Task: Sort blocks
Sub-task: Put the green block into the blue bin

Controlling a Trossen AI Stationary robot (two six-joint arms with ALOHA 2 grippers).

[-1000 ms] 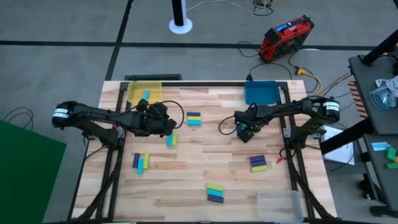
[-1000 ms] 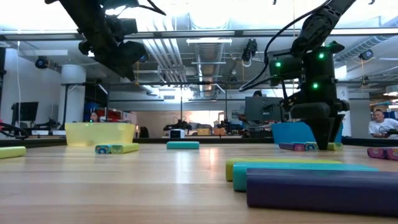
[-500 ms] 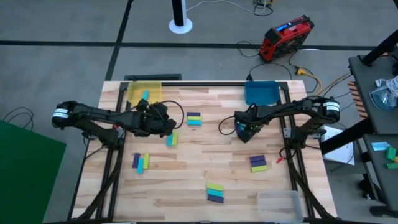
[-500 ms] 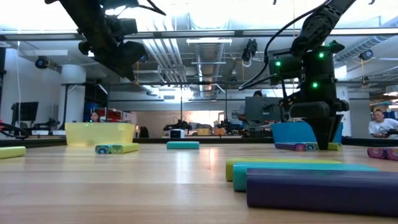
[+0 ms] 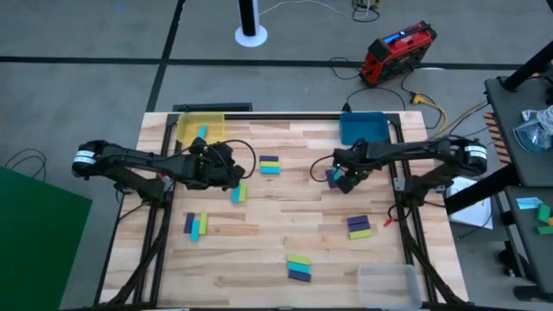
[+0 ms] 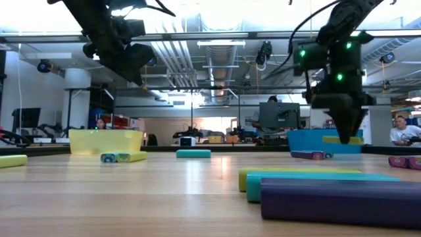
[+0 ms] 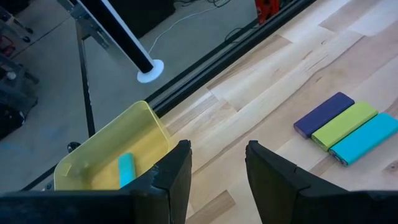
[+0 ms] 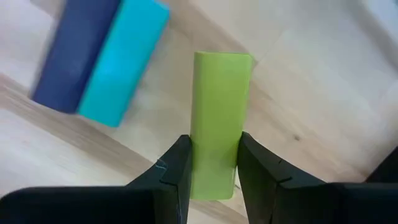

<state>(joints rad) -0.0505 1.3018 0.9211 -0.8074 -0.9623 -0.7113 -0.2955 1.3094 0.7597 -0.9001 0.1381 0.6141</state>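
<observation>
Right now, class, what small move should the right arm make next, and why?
Probably carry on lifting: the right gripper is shut on the yellow-green flat block, already clear of the purple and cyan blocks lying on the wooden table. Which bin it suits is unclear.

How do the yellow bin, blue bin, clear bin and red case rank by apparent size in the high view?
1. Red case
2. Clear bin
3. Yellow bin and blue bin, which look alike

The top two are close.
</observation>
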